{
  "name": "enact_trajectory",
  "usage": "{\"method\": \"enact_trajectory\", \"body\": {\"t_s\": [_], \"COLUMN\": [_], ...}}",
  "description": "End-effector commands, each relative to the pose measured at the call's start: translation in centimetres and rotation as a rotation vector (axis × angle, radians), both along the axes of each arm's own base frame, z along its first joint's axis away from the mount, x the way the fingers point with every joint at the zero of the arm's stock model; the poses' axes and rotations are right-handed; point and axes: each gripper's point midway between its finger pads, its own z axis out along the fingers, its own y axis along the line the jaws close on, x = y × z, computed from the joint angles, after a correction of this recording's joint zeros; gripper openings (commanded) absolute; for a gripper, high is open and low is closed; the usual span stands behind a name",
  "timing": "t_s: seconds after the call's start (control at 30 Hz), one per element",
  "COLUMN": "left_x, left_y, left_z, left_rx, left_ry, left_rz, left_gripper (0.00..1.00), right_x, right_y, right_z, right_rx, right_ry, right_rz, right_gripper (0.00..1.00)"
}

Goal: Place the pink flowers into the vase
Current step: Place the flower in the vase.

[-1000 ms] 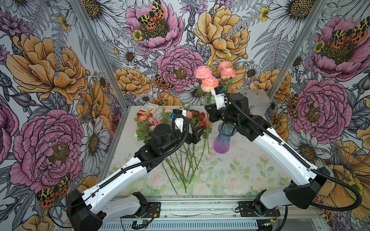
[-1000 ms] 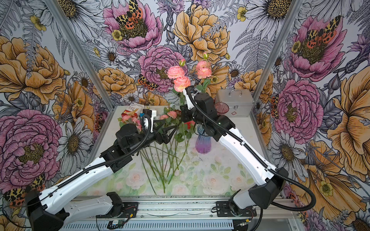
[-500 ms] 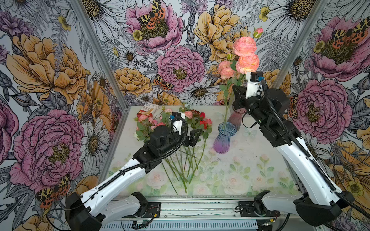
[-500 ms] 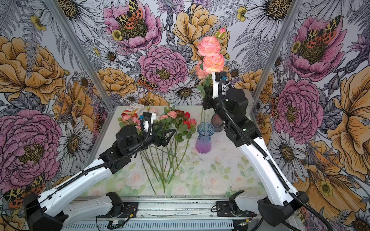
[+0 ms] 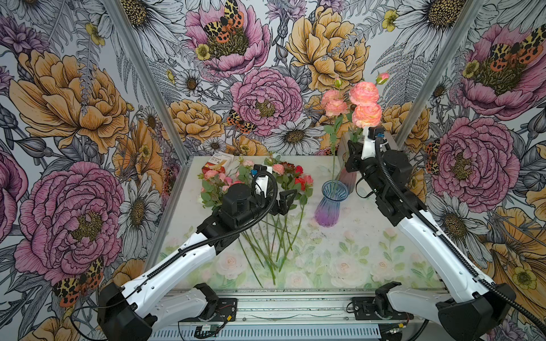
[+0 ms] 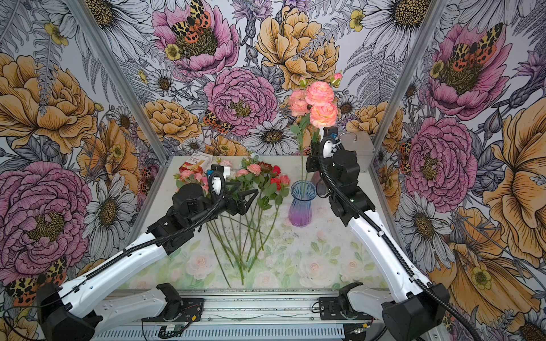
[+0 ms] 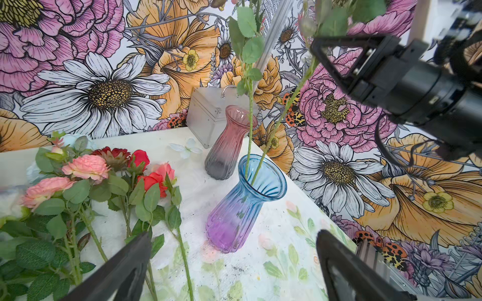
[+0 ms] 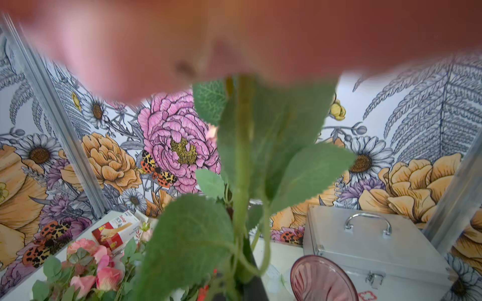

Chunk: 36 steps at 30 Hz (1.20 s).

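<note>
The floral-printed desk (image 5: 369,236) is carrying everything in both top views. The left arm is stretching across its middle, and the left tool (image 5: 288,202) is gaping wide, gripping nothing, and hovering over the green stems of a flower pile (image 5: 260,189). That pile is lying on the left rear part of the desk, its heads pointing to the back wall and its stems fanning toward the front edge. In the left wrist view, pink blooms (image 7: 87,166) are mixing there with red roses (image 7: 154,179).

The right arm is reaching high at the rear right. The right tool (image 6: 310,158) is pinching narrow on the stem of a pink spray (image 5: 365,115), whose heads are standing up in the air. A metal case (image 8: 378,255) is sitting in the rear right corner. Just in front of it a pink-to-grey vase (image 7: 227,146) is standing upright. Nearer the pile, a blue-to-purple vase (image 7: 240,208) is standing upright too, and two green stems are dipping into its mouth, one of the held spray and one of another pink flower. A small red and white carton (image 5: 217,162) is lying at the back behind the pile.
</note>
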Motion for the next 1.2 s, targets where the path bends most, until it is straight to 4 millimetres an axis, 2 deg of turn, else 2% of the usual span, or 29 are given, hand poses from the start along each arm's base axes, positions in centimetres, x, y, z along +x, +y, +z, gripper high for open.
{"method": "enact_trajectory", "body": {"t_s": [0.0, 0.17, 0.27, 0.47, 0.53, 0.67, 0.83, 1.0, 1.1, 1.17], "left_x": [0.6, 2.3, 2.8, 3.3, 3.6, 4.4, 5.0, 4.3, 3.1, 2.2], "left_y": [1.1, 2.0, 2.2, 2.5, 3.1, 4.3, 5.5, 3.1, 0.8, -0.6], "left_z": [-0.9, -3.1, -4.6, -6.6, -7.1, -8.4, -9.5, -9.6, -11.1, -13.3], "left_rx": [0.008, 0.046, 0.088, 0.176, 0.194, 0.178, 0.143, 0.168, 0.239, 0.337], "left_ry": [0.034, 0.118, 0.158, 0.183, 0.193, 0.260, 0.321, 0.349, 0.410, 0.485], "left_rz": [0.045, 0.113, 0.141, 0.211, 0.262, 0.323, 0.356, 0.233, 0.144, 0.099], "left_gripper": [0.98, 0.99, 0.99, 0.99, 0.99, 0.99, 0.99, 0.98, 0.98, 0.98], "right_x": [-0.7, -1.1, -1.3, -1.0, -0.9, -0.7, -0.8, -1.2, -1.6, -2.0], "right_y": [-0.2, -0.3, -0.4, -0.2, -0.3, -0.3, -0.3, -0.4, -0.4, -0.5], "right_z": [-0.6, -5.4, -7.6, -9.5, -10.0, -10.6, -10.5, -9.0, -7.5, -6.1], "right_rx": [0.064, 0.068, 0.062, 0.050, 0.050, 0.050, 0.056, 0.061, 0.071, 0.080], "right_ry": [-0.021, 0.050, 0.084, 0.132, 0.149, 0.165, 0.164, 0.146, 0.133, 0.113], "right_rz": [0.010, 0.006, 0.003, 0.002, -0.005, -0.009, -0.009, -0.007, -0.001, 0.004], "right_gripper": [0.00, 0.00, 0.00, 0.02, 0.20, 0.38, 0.51, 0.73, 0.86, 0.93]}}
